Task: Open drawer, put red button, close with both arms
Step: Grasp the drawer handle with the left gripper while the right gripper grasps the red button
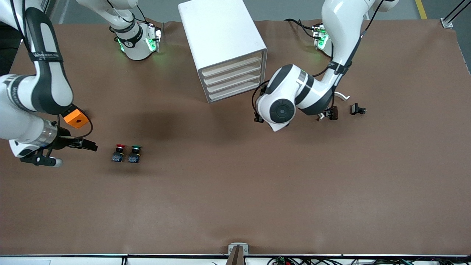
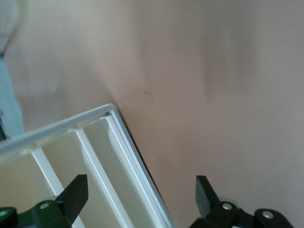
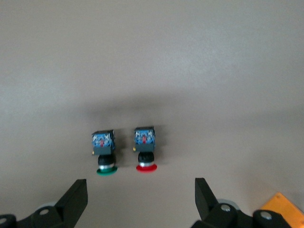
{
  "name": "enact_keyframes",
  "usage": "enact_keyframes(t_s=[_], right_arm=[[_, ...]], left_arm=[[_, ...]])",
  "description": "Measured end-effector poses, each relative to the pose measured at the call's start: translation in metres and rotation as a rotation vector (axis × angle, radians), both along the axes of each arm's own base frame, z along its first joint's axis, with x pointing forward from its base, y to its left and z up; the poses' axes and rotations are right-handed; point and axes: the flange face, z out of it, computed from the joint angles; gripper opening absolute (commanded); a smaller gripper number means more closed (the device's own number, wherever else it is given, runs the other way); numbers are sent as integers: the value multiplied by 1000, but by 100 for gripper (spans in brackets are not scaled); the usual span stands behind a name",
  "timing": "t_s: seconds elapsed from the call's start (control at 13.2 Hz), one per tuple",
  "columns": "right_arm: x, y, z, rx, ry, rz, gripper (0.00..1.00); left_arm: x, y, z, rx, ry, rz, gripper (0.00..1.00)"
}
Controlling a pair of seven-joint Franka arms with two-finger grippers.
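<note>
The red button point(image 1: 119, 152) lies on its side on the brown table toward the right arm's end, beside a twin switch with a green cap point(image 1: 135, 153). The right wrist view shows the red button point(image 3: 145, 153) and the green one point(image 3: 104, 156) just ahead of the jaws. My right gripper point(image 1: 87, 144) point(image 3: 141, 186) hovers well above and beside them, open and empty. The white drawer cabinet point(image 1: 224, 44) stands at the back middle, its drawers point(image 1: 233, 79) all shut. My left gripper point(image 1: 258, 117) point(image 2: 140, 185) hangs open and empty by the cabinet's lower front corner point(image 2: 114, 111).
An orange block point(image 1: 76, 118) point(image 3: 285, 205) sits near the right wrist. Two small black parts point(image 1: 333, 113) point(image 1: 357, 109) and a white curved piece point(image 1: 342, 96) lie toward the left arm's end. Cables run from both bases along the back edge.
</note>
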Motion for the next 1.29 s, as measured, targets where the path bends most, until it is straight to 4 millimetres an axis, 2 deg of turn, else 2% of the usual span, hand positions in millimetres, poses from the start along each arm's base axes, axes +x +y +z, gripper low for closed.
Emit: enact_keyframes(t_s=[0.23, 0.45, 0.76, 1.06, 1.13, 1.21, 1.29], right_arm=[[-10, 17, -38, -11, -47, 10, 100], [-20, 23, -69, -18, -67, -36, 100], [-26, 20, -109, -23, -35, -117, 100], [-27, 22, -129, -24, -17, -171, 100], [-27, 22, -134, -25, -19, -171, 100], [-27, 24, -139, -27, -17, -168, 100], [-27, 26, -144, -29, -15, -162, 100]], left_arm=[[-25, -21, -35, 33, 99, 53, 100], [-34, -28, -61, 6, 198, 104, 100], [-36, -31, -52, -39, 294, 145, 100], [-36, -36, -50, -88, 371, 213, 100], [-38, -38, -50, -99, 403, 225, 98], [-42, -39, -50, -102, 431, 227, 85], [-44, -39, -50, -102, 455, 224, 80]])
